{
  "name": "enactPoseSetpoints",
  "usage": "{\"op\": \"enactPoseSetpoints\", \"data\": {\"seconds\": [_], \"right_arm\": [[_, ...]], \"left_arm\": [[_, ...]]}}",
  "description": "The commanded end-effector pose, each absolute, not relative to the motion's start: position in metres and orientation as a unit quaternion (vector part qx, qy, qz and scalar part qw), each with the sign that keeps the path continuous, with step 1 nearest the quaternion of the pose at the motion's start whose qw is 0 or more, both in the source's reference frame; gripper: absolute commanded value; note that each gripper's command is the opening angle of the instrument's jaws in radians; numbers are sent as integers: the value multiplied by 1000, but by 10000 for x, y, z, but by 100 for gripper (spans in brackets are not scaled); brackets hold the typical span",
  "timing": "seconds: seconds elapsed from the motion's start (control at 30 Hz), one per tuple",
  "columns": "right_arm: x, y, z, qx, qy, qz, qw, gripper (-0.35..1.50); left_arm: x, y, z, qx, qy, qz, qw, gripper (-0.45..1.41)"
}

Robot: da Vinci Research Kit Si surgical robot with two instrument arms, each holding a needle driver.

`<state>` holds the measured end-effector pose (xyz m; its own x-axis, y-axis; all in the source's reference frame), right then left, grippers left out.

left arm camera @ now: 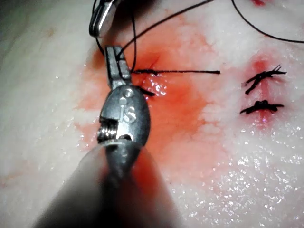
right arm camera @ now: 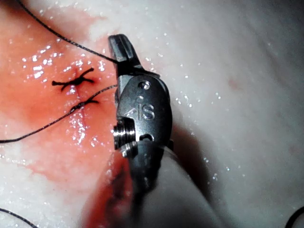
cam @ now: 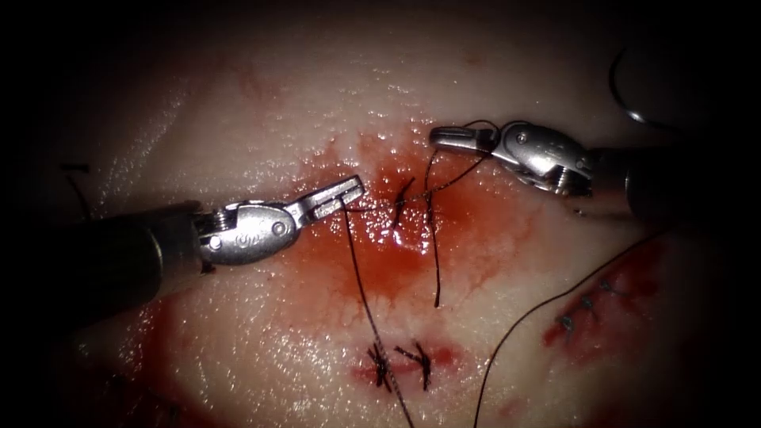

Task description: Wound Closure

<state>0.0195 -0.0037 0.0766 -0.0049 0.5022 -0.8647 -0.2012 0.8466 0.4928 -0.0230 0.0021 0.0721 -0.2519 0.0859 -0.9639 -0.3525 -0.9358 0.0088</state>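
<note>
Jaws of the left tool point(cam: 339, 196) pinch the thread and the right tool point(cam: 458, 140) has it looped around it, on opposite sides of the cut point(cam: 400, 208) in the tissue point(cam: 277, 111). The needle point(cam: 626, 99) lies far right, free of the tissue.

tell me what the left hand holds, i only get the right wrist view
Observer: The left hand is shut on the thread, just left of the cut.
Operator: right hand has thread looped around it here. where's the needle
Observer: Neither hand holds it. The needle is far right of the cut, seemingly lying on the tissue, not in it.
</note>
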Motion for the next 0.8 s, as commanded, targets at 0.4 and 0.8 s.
{"op": "enactPoseSetpoints", "data": {"seconds": [0.4, 0.8], "right_arm": [[223, -40, 777, 261, 748, 216, 570, -35], [236, -79, 772, 349, 738, 114, 566, -35]], "left_arm": [[-234, 41, 807, -605, 104, 780, 120, -45], [-256, 52, 849, -595, 89, 790, 119, -45]]}}
